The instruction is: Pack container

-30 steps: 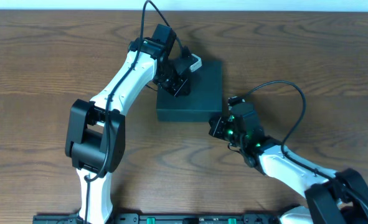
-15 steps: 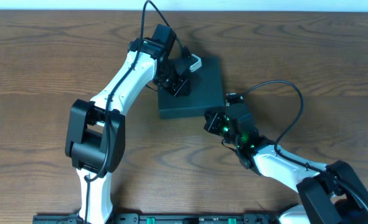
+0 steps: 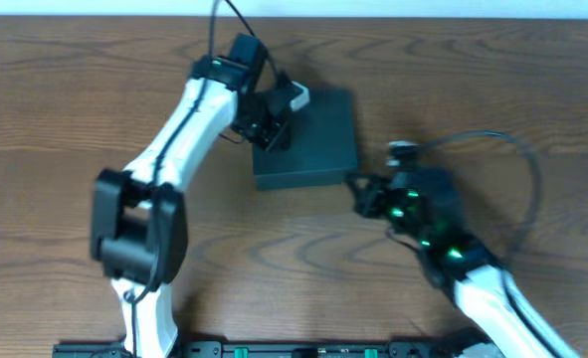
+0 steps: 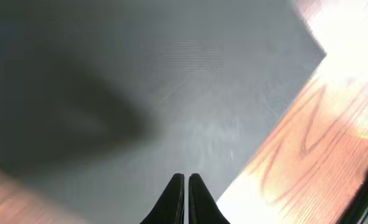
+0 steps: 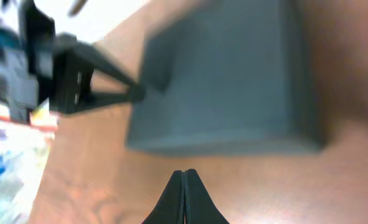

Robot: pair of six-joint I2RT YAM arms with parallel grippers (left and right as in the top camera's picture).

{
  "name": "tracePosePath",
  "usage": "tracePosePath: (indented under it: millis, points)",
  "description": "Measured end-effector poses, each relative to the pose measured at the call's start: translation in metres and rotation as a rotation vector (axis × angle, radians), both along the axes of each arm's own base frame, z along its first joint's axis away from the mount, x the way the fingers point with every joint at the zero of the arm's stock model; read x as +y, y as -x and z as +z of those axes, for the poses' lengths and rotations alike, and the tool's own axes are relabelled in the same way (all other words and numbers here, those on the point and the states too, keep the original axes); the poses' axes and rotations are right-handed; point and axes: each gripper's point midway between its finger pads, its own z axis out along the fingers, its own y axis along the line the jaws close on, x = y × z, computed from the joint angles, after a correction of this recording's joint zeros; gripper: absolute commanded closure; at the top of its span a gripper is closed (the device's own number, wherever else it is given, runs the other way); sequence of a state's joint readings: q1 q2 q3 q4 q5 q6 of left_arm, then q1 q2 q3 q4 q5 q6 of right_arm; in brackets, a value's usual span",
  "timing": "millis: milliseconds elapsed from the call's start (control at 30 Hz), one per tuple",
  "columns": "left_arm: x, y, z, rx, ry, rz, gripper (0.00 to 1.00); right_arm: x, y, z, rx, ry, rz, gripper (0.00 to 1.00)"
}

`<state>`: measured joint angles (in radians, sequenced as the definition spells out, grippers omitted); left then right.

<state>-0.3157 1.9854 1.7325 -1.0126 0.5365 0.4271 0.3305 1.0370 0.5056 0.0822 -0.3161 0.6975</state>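
Brown wood grain runs across the whole bench, with a thin strip of pale wall showing along its far edge. Sitting a little beyond the middle of the bench is the container, a dark, matte, square box, shallow, with its lid lying flat and closed on top. The left arm, white with black joints, reaches in from the near left and bends over the box, so that the left claw sits at the container's left edge, above the lid. From its own wrist camera the left claw has its two black fingers pressed together with nothing between them, and the lid's grey surface fills the view beneath; I cannot tell whether the tips touch it. The right claw is well above the bench, just beside the container's near right corner. Its wrist view shows the right claw also pressed together and empty, pointing at the box's near wall with a strip of bare wood between. A black cable loops above the right arm.
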Motion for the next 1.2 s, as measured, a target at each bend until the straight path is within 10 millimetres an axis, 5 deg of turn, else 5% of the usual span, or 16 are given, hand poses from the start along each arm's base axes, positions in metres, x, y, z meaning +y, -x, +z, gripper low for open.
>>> tracePosePath:
  millis: [67, 200, 233, 267, 400, 533, 900, 1200]
  points:
    - [0.015, 0.001, 0.032, -0.069, -0.004, 0.029, 0.94, -0.019, -0.002, 0.027, -0.100, 0.004, -0.039, 0.94]
    - [0.041, 0.021, 0.109, -0.233, 0.016, 0.079, 0.91, -0.051, -0.001, 0.067, -0.249, 0.014, -0.122, 0.50]
    - [0.044, 0.029, 0.123, -0.257, 0.021, 0.082, 0.59, -0.056, 0.001, 0.073, -0.273, 0.018, -0.133, 0.22]
    - [0.046, 0.036, 0.134, -0.283, 0.026, 0.080, 0.04, -0.060, 0.003, 0.079, -0.295, 0.021, -0.143, 0.01]
    - [0.050, 0.051, 0.151, -0.283, 0.040, 0.127, 0.04, -0.062, 0.008, 0.079, -0.290, 0.031, -0.142, 0.01]
    - [0.055, 0.066, 0.143, -0.157, 0.030, 0.228, 0.04, -0.063, 0.011, 0.053, -0.189, 0.055, -0.137, 0.01]
    - [0.055, 0.066, 0.142, -0.127, 0.034, 0.272, 0.04, -0.067, 0.037, -0.022, 0.141, 0.129, -0.120, 0.01]
    - [0.064, 0.081, 0.151, -0.141, 0.008, 0.285, 0.04, -0.068, 0.049, -0.051, 0.278, 0.158, -0.112, 0.01]
